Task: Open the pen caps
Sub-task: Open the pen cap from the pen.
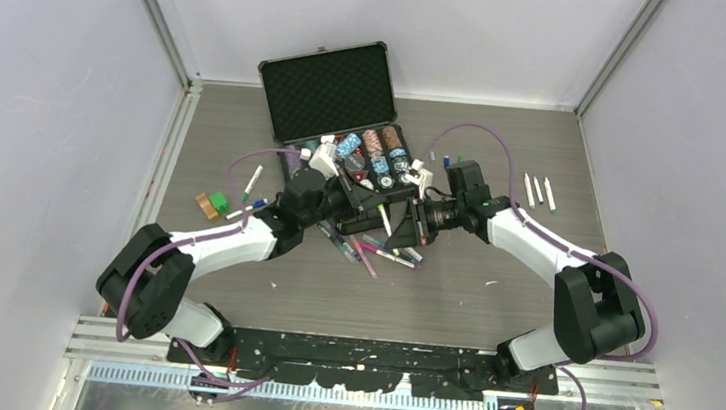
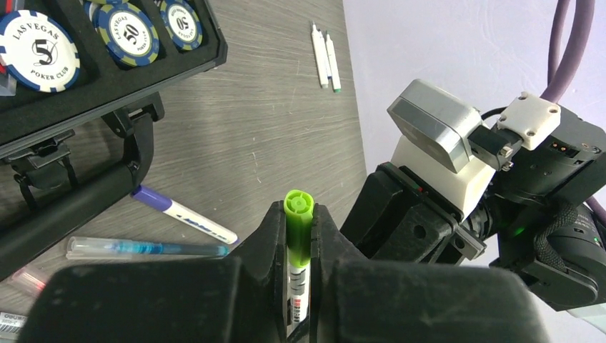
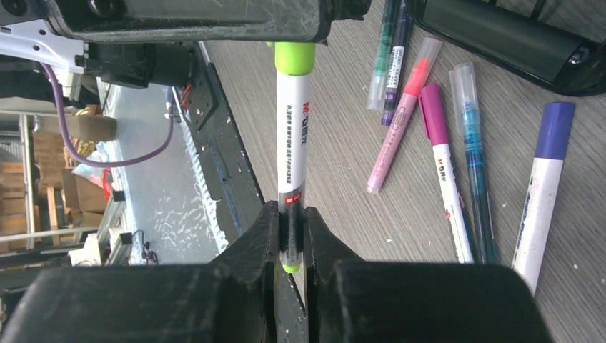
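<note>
Top external: nose to nose over the bench [image 1: 492,288], just in front of the open chip case [image 1: 330,91]: left gripper [image 1: 375,206] and right gripper [image 1: 403,227], one white pen [image 1: 385,221] bridged between. Loose pens [image 1: 380,252] lying directly below.

Left wrist: jaws clenched on the lime cap [image 2: 299,236], cap tip poking past the fingertips. Purple-capped pen [image 2: 182,214] and clear blue pen [image 2: 143,248] flat on the bench beside the case handle [image 2: 86,207].

Right wrist: jaws clenched on the white pen's barrel, close to its tail end; lime cap not yet off, up at the opposite jaws.

Risks, judged:
- Could slide out of the right jaws, gripped so near the tail.
- Could cock sideways and jam if pulled off-axis.
- Could drop the freed cap into the pile below.
</note>
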### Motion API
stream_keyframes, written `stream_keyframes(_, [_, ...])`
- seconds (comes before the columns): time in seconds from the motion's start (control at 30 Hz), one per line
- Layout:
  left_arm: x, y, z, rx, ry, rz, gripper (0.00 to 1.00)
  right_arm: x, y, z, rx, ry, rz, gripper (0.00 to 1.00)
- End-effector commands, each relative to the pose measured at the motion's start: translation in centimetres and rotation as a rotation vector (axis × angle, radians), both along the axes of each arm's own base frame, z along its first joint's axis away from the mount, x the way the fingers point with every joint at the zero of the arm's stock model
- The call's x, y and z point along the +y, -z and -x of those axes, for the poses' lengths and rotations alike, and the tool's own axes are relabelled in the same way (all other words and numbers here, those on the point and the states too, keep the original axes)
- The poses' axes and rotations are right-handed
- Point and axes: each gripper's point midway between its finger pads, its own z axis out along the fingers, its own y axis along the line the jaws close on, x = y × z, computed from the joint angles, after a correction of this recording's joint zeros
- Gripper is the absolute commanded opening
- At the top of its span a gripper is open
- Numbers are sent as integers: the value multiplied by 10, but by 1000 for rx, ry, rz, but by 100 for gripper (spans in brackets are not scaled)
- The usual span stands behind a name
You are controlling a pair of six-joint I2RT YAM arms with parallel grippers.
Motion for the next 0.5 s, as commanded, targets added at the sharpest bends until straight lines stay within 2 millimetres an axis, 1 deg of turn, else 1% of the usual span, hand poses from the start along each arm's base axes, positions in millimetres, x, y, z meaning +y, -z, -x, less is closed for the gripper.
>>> stream_keyframes(0.0, [4,-31,-15,-81,-42,27,0,5,-15,-3,-81,-38,-6,0])
stream_keyframes(0.1, [33,-46,-36,-115,-173,39,0,6,-11,4,-113,-79,27,0])
stream_keyframes(0.2, [74,-72,-61,-171,-345,56,0,7,-5,10,-136,-110,71,0])
stream_keyframes(0.27, [99,-91,-74,-210,-432,51,0,7,3,12,-133,-124,110,0])
stream_keyframes(0.3, [109,-100,-78,-225,-467,46,0,7,6,14,-128,-134,123,1])
stream_keyframes(0.33, [121,-112,-83,-244,-506,49,0,6,9,16,-117,-144,139,0])
stream_keyframes(0.43, [147,-131,-90,-271,-586,52,0,6,14,18,-112,-165,164,1])
stream_keyframes(0.47, [153,-135,-91,-277,-596,54,0,6,15,19,-117,-170,167,0])
